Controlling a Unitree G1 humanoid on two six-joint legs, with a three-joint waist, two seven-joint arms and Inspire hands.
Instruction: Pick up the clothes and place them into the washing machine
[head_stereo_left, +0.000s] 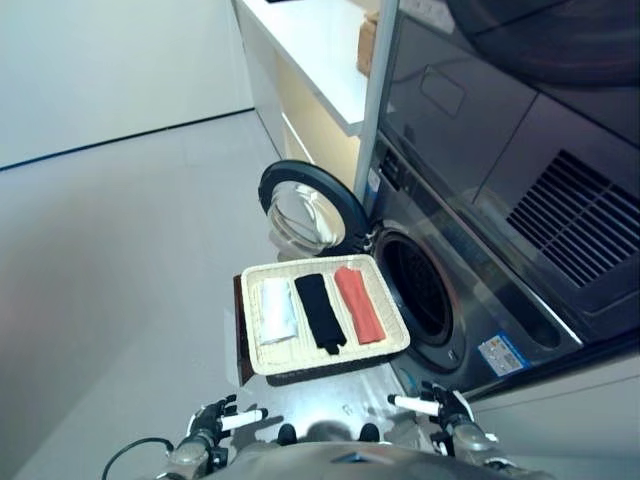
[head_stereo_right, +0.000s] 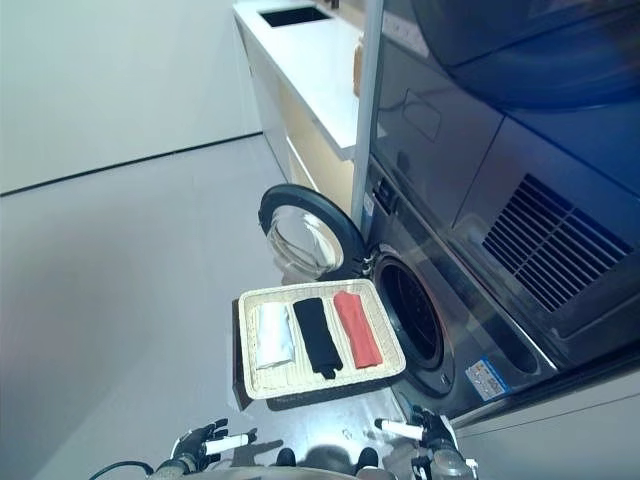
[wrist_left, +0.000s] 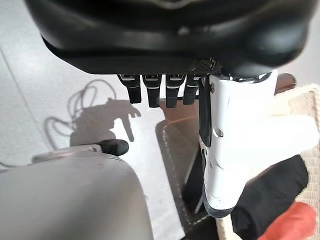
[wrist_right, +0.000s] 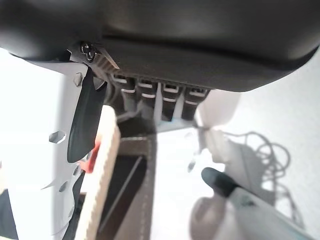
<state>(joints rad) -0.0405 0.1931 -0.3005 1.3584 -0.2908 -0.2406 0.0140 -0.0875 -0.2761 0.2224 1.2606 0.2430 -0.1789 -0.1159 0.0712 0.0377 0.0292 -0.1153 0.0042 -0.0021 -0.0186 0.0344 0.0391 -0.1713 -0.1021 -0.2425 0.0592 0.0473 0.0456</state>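
A shallow wicker basket rests on a low dark brown box in front of the washing machine. In it lie a folded white cloth, a black cloth and a red cloth, side by side. The machine's drum opening is just right of the basket, with its round door swung open behind it. My left hand and right hand hang low on my side of the basket, both open and empty, apart from it. The left wrist view shows the black cloth past the white thumb.
A dark dryer is stacked above the washer. A white counter with a cardboard box runs along the back. Bare grey floor spreads to the left of the basket.
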